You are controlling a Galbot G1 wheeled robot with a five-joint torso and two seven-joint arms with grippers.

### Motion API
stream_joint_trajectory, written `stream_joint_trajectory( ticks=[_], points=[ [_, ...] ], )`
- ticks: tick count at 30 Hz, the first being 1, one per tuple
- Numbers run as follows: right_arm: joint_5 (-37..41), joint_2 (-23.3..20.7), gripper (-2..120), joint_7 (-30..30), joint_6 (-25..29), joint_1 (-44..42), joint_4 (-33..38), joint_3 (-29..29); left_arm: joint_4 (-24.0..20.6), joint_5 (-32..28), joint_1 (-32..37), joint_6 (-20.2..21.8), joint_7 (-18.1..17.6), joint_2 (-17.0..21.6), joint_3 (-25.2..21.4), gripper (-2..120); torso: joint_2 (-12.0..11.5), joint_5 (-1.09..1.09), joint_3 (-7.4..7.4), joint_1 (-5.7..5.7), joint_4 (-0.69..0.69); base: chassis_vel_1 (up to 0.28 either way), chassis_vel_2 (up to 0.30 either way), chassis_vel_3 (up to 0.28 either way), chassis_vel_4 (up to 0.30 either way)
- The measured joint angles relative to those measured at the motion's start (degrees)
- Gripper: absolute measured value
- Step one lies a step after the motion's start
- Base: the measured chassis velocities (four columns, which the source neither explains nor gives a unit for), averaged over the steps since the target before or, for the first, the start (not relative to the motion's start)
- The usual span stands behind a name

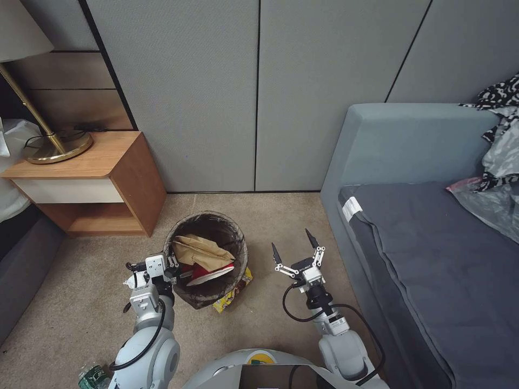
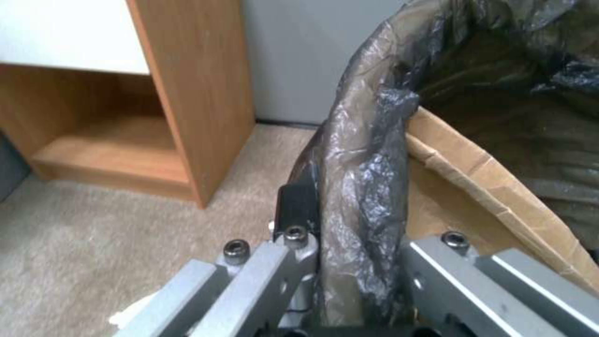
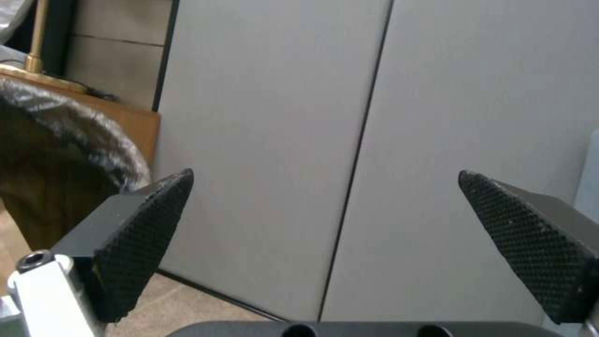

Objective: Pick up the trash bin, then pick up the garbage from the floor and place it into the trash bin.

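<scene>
left end effector [image 1: 172,268] pinching trash bin [image 1: 238,246] rim | right end effector [image 1: 294,247] spread, beside bin | yellow packet [image 1: 233,294] under bin

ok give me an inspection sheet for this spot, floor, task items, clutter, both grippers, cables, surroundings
Surface: beige carpet floor.
Job's things: round trash bin lined with a dark plastic bag, holding a tan crumpled paper bag and a red-white wrapper. Yellow snack packet on the carpet against the bin's base. Small green bottle on the carpet beside the left arm.
Clutter: small white scrap on the carpet by the left arm; patterned cloth and a plastic bag on the sofa.
Grippers: left gripper shut on the bin's rim, one finger outside the bag. Right gripper open, empty, beside the bin.
Cables: black cable looping off the right wrist.
Surroundings: wooden nightstand with a brass lamp; grey sofa; grey wall panels.
</scene>
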Motion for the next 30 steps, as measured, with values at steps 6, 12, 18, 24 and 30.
stream_joint_trajectory(
  ticks=[6,12,18,24,30],
  points=[
    [7.64,-5.99,100,-1.86,-4.29,2.67,0.92,-0.08,-1.59,1.5,1.55,0.22,-0.14,-0.94,0.74,3,0.0,0.01,0.0,0.0,0.01,0.0,0.0,0.0,0.0],
    [12.64,-15.27,100,-12.03,-8.31,4.77,1.05,-0.36,-1.83,2.25,3.14,-0.76,-0.21,-1.21,0.01,3,0.0,0.01,0.0,0.0,0.01,0.0,0.0,0.0,0.0],
    [12.49,-20.45,100,-17.77,-8.61,7.82,-1.89,-3.48,-1.83,2.59,3.44,-1.01,-0.33,-1.33,-0.21,3,0.0,0.01,0.0,0.0,0.01,0.0,0.0,0.0,0.0],
    [8.95,-24.24,100,-20.98,-8.62,14.5,-7.1,-12.43,-1.41,2.79,2.78,-1.11,-0.36,-1.3,-0.74,3,0.0,0.0,0.0,0.0,0.01,0.0,0.0,0.0,0.0],
    [6.92,-25.29,100,-20.85,-8.9,19.98,-10.33,-19.14,-1.36,2.75,2.45,-1.11,-0.36,-1.34,-0.8,3,0.0,0.0,0.0,0.0,0.0,0.0,0.0,0.0,0.0]
  ],
)
